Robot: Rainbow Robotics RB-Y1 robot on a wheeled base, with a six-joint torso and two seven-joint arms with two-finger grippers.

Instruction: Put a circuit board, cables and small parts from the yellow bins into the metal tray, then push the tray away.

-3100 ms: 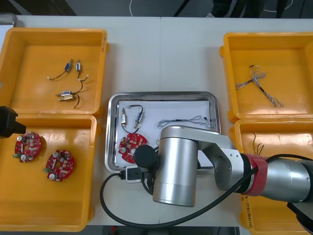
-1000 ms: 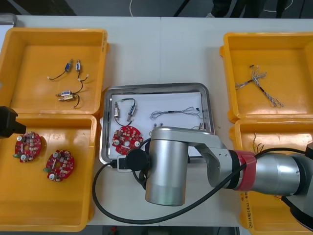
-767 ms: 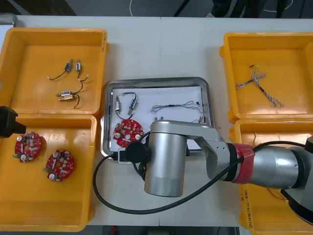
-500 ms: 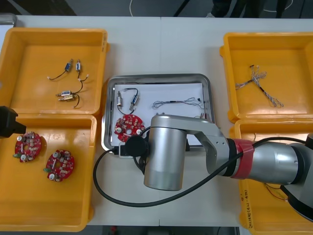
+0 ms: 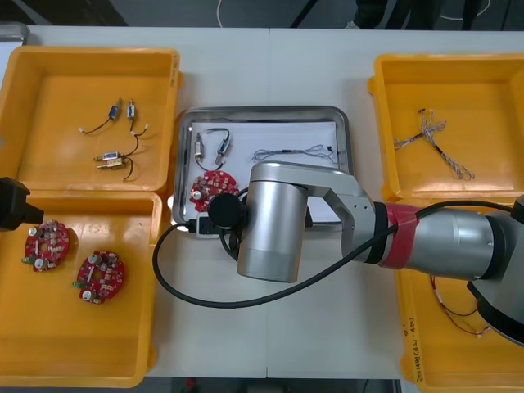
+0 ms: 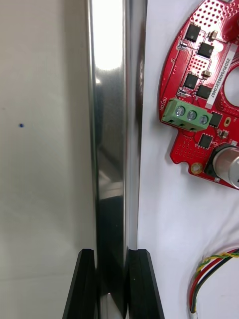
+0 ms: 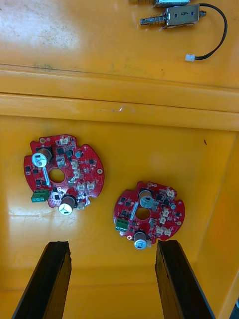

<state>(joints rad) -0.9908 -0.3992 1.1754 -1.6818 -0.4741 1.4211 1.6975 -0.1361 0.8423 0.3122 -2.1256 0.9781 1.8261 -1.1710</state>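
At frame left the left tool (image 7: 114, 246) hangs released; at centre the right tool (image 6: 112, 255) is clenched on a tray rim.
The left tool's fingers stand apart above two round red circuit boards (image 7: 63, 174) in the lower-left yellow plastic bin (image 5: 82, 360). The right tool pinches the rim of the shiny rectangular metal tray (image 5: 262, 112), upper centre on the light table (image 5: 270, 65). The tray holds one red circuit board (image 5: 203, 184), small metal parts (image 5: 201, 152) on a black cable, and a thin twisted cable (image 5: 286, 152).

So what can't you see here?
Front view: the right arm covers the tray's near edge and part of its circuit board.
Right wrist view: the edge cuts off that board and a cable; the right tool covers the gripped rim.
Left wrist view: the edge cuts off a small metal part beyond the open left tool.
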